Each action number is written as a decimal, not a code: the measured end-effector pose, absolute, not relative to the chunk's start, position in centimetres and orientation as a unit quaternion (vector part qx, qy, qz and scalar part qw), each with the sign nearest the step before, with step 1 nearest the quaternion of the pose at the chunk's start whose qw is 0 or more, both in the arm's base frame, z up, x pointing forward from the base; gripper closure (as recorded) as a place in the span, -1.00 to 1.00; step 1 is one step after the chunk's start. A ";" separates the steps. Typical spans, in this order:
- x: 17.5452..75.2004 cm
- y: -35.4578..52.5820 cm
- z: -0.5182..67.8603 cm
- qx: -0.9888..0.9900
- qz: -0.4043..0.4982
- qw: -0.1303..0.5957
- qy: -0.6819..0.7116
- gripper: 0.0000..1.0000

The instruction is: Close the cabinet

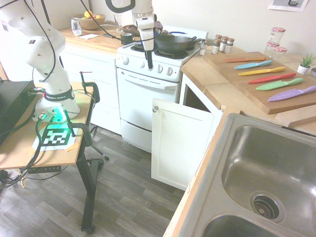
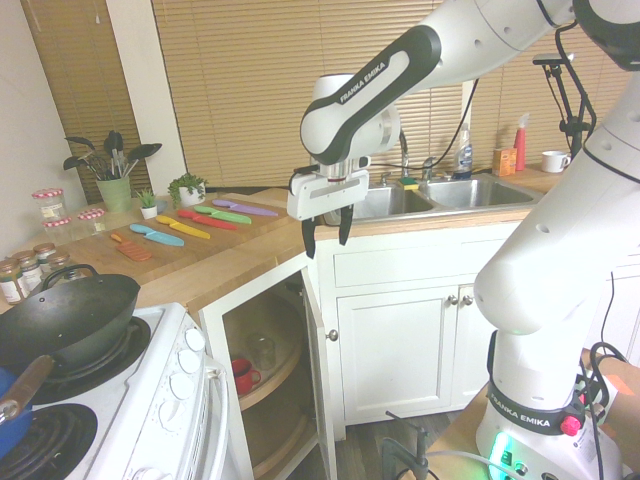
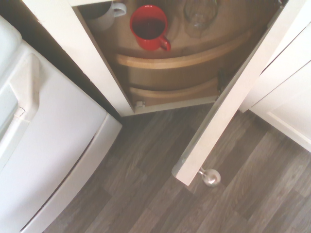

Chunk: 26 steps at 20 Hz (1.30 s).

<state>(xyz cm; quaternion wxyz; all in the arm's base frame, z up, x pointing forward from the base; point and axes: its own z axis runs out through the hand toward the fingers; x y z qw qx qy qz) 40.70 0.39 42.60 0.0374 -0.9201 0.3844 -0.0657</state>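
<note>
White corner base cabinet w/ curved wood shelves, betw. white stove & sink; white recessed-panel door w/ round silver knob swung open. Red mug inside. Black two-finger gripper above door, jaws apart, holding nothing.

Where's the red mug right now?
The red mug sits on the open cabinet's upper curved shelf, between a white mug and a clear glass in the wrist view.
</note>
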 end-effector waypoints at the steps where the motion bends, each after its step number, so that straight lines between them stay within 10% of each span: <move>1: 40.7 0.4 42.6 -0.920 -0.064 0.037 0.385 -1.00; 15: 42.3 -10.1 40.9 -0.913 -0.099 -0.008 0.396 -1.00; 26: 48.1 -15.7 25.7 -0.910 -0.057 -0.008 0.410 -1.00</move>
